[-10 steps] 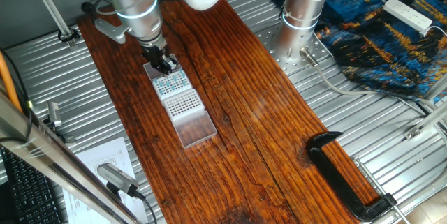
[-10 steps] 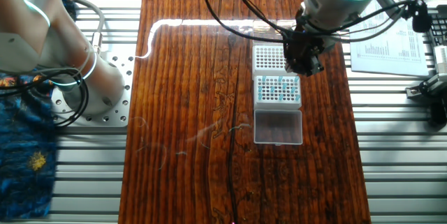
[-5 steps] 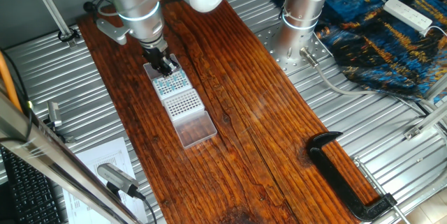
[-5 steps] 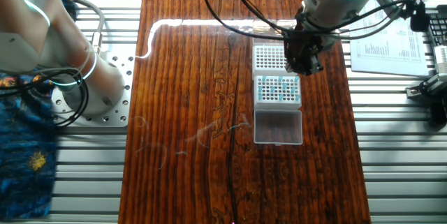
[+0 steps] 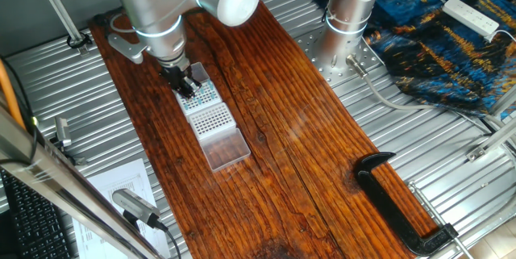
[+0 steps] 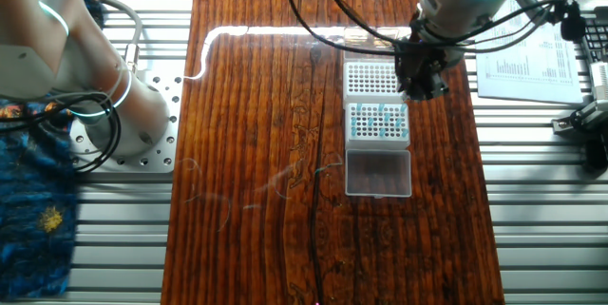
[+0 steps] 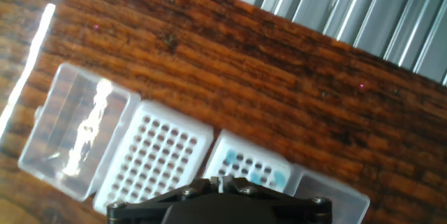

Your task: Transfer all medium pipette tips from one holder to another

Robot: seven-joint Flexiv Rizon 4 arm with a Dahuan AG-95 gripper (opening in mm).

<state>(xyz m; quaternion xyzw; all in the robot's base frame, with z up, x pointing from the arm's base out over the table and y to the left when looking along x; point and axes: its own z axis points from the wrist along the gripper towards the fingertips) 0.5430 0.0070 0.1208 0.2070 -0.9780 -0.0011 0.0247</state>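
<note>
The medium pipette tips (image 7: 257, 174) show as a few teal-blue dots in a white holder (image 7: 241, 155); they also show in the other fixed view (image 6: 382, 115). A second white holder (image 7: 157, 160) with empty-looking holes stands beside it, also seen in the other fixed view (image 6: 367, 77). My gripper (image 7: 222, 182) hovers above the seam between the two holders, its fingers drawn together. I cannot see whether a tip is between them. It also shows in one fixed view (image 5: 189, 89) and the other fixed view (image 6: 421, 89).
A clear lid (image 7: 68, 135) lies beyond the empty-looking holder and another clear box (image 6: 378, 172) beyond the holder with tips. A black clamp (image 5: 395, 202) sits at the board's far end. Ribbed metal (image 7: 363, 15) borders the wooden board (image 6: 266, 153).
The hand has shifted a little sideways over the holders, towards the board's edge. The holders and lids have not moved.
</note>
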